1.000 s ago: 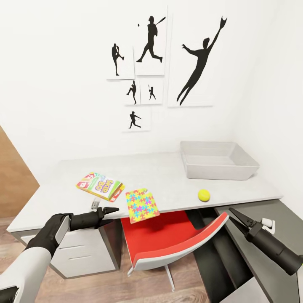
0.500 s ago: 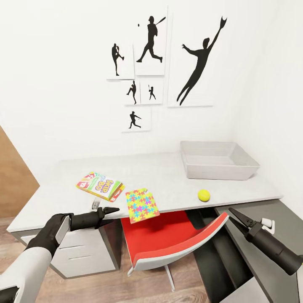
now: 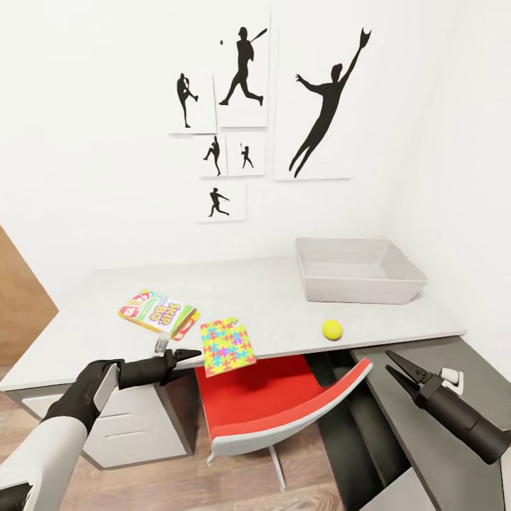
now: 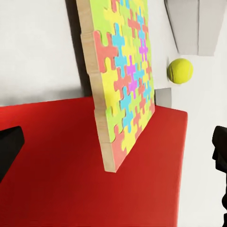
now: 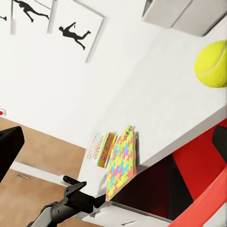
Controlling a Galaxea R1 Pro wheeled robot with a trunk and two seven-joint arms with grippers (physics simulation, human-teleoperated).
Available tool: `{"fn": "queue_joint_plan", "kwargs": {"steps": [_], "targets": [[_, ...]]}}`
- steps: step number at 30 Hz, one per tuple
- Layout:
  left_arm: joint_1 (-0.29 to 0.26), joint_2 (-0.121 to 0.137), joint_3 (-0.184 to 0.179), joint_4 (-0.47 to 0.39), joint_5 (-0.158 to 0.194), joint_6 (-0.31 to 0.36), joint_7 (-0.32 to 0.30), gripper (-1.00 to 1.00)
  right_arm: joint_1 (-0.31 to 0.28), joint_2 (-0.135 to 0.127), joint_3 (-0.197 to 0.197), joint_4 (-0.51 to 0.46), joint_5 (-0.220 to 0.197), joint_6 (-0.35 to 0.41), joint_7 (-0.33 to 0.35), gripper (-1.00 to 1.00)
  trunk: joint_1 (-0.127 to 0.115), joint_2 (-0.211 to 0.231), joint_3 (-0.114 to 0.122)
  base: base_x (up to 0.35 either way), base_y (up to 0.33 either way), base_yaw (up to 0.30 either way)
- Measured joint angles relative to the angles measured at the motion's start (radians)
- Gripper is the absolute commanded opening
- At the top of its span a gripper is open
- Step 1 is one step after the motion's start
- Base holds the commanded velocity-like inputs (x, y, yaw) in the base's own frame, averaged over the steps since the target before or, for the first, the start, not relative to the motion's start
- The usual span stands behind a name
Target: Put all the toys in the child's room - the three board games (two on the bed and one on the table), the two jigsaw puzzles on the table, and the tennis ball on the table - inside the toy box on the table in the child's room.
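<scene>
- The worktop (image 3: 284, 298) is seen ahead, long and pale, with a red chair (image 3: 284, 408) pushed partly beneath its near edge.
- The toy box (image 3: 358, 270) sits at the far right of the worktop, and nothing is seen inside it.
- The SKIP BO board game (image 3: 157, 310) lies flat at the near left.
- The jigsaw puzzle (image 3: 227, 345) lies to the right of that game with its near part overhanging the worktop edge above the chair seat; a careless push from the near side could tip it off onto the chair, or a shove sideways could slide it clear.
- The tennis ball (image 3: 331, 329) rests near the front edge, between the puzzle and the toy box; being round, it is judged likely to roll off if brushed by an arm or jolted.
- The left gripper (image 3: 186, 355) is held low, just below and before the worktop edge, reaching toward the puzzle's overhanging corner; its fingers are wide open and nothing is held.
- The right gripper (image 3: 397, 369) is held low at the right, over the lower dark desk (image 3: 433, 454), pointing up and left toward the ball; its fingers are slightly spread and empty.
</scene>
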Motion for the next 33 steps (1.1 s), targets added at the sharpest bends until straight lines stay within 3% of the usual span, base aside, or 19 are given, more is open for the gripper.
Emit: {"fn": "queue_joint_plan", "kwargs": {"steps": [14, 33], "targets": [[0.000, 0.001, 0.000, -0.001, 0.000, 0.000, 0.000, 1.00, 0.000, 0.001, 0.002, 0.000, 0.000, 0.000, 0.000, 1.00, 0.000, 0.000, 0.000, 0.000, -0.148, 0.000], [0.000, 0.004, 0.000, -0.001, 0.000, 0.000, 0.000, 1.00, 0.000, 0.002, 0.002, 0.000, 0.000, -0.002, 0.000, 1.00, 0.000, 0.000, 0.000, 0.000, -0.017, 0.000]]}}
